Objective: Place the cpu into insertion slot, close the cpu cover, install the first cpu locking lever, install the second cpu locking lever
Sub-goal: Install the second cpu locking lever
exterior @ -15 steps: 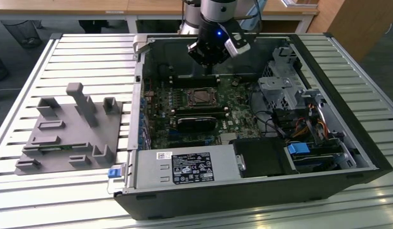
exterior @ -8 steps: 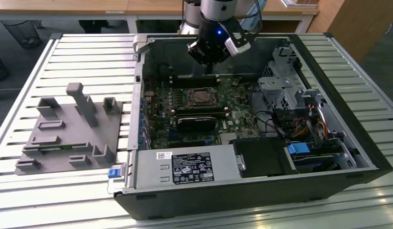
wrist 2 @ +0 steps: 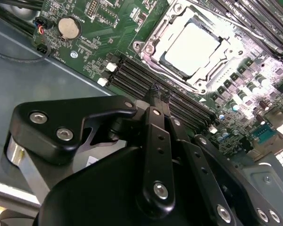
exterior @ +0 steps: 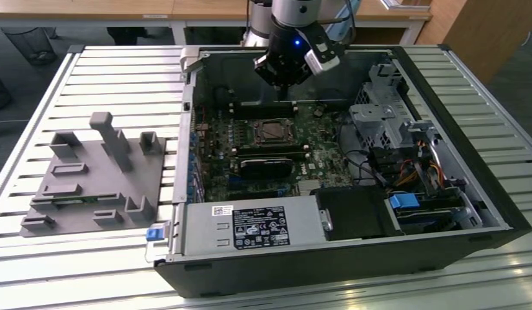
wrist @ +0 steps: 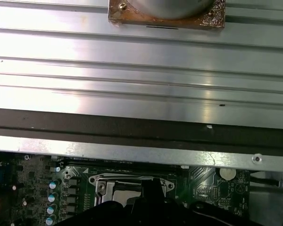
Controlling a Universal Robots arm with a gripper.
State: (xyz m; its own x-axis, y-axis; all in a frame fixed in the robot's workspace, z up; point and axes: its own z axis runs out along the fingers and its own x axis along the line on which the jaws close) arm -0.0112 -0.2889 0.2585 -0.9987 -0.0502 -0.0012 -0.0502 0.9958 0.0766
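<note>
The cpu (wrist 2: 194,46), a silvery square chip, lies in the insertion slot (exterior: 270,131) in the middle of the green motherboard (exterior: 216,165). The silver cpu cover (wrist 2: 216,75) lies flat around it, and the chip's face shows through the cover's window. My gripper (exterior: 285,97) hangs just behind the slot, over the long black memory slots (wrist 2: 146,77). In the second wrist view the gripper (wrist 2: 154,89) has its fingers shut together with nothing between them. The slot's rim (wrist: 100,184) also shows in the first wrist view, partly hidden by the gripper's black body.
The board sits inside an open black computer case (exterior: 472,194). A black heatsink block (exterior: 266,169), a grey power supply (exterior: 248,226) and a drive cage with cables (exterior: 391,126) crowd the case. A grey fixture with posts (exterior: 93,174) stands on the slatted table at the exterior view's left.
</note>
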